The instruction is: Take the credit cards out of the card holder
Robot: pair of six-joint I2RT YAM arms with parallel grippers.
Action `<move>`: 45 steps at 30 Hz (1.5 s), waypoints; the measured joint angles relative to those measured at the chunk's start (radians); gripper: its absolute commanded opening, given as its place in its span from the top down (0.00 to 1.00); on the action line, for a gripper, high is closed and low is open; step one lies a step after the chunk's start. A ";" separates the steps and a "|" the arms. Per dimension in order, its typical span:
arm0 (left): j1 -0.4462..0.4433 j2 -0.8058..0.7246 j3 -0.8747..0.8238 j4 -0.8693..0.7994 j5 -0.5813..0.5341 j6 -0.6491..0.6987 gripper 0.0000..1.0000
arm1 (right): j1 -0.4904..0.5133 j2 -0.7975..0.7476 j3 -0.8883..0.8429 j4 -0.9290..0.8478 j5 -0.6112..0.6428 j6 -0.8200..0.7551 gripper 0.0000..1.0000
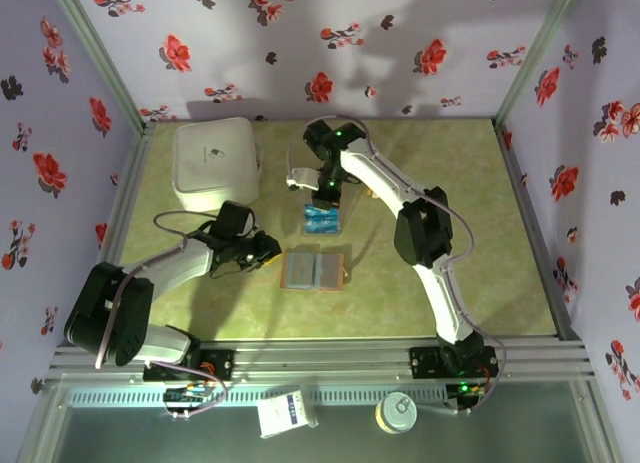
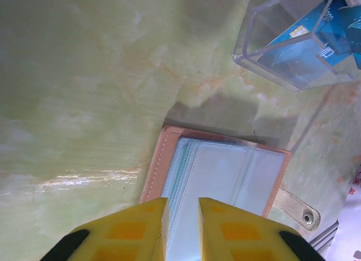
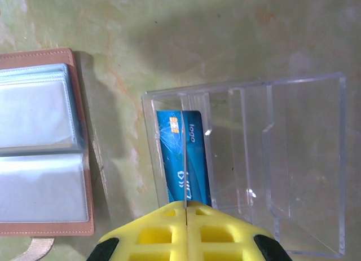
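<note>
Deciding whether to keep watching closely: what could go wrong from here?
1. The right gripper pinches what looks like a card edge-on above the clear tray; released off-line, it could catch a divider.
2. The left gripper, slightly open over the card holder, may grab a plastic sleeve and drag the holder.

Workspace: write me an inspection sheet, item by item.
Surface: green marbled table, nothing spilled.
Job's things: card holder lies open, and the sleeves in view look empty; blue credit cards sit in the clear tray.
Clutter: white box at far left; small packet and round tin on the front ledge.
Grippers: left end effector slightly open over the holder's edge; right end effector shut above the tray, a thin edge at its tips.
Cables: grey cable loops off the left arm.
Surroundings: floral walls, aluminium frame.
</note>
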 measured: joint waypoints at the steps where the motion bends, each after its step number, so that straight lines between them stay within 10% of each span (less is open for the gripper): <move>1: 0.001 0.001 0.000 -0.001 0.000 0.000 0.80 | -0.004 0.004 0.003 -0.004 -0.004 -0.002 1.00; 45: 0.011 0.077 0.009 0.010 0.015 0.000 0.82 | -0.018 -0.033 -0.130 0.127 -0.121 0.150 0.84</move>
